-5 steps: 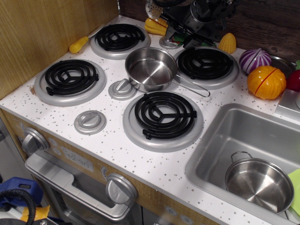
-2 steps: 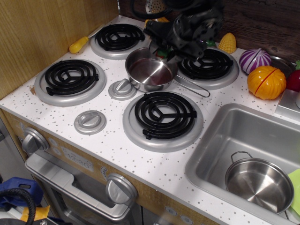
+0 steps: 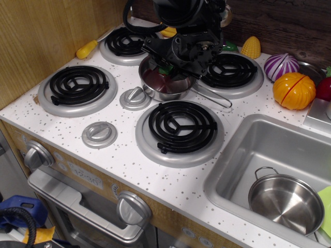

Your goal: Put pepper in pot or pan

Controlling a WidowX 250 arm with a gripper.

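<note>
1. Since a second ago, moved from the counter's [image 3: 129, 160] far edge to directly above the small shiny steel saucepan with the thin wire handle [image 3: 164, 85], near the counter's middle.
2. Black hand [image 3: 168, 66] clenched on the small red plastic pepper with green stem [image 3: 166, 71], hanging over the pan's bowl.
3. Probably only the release left.
4. Smooth mirror steel; hard glossy toy.
</note>
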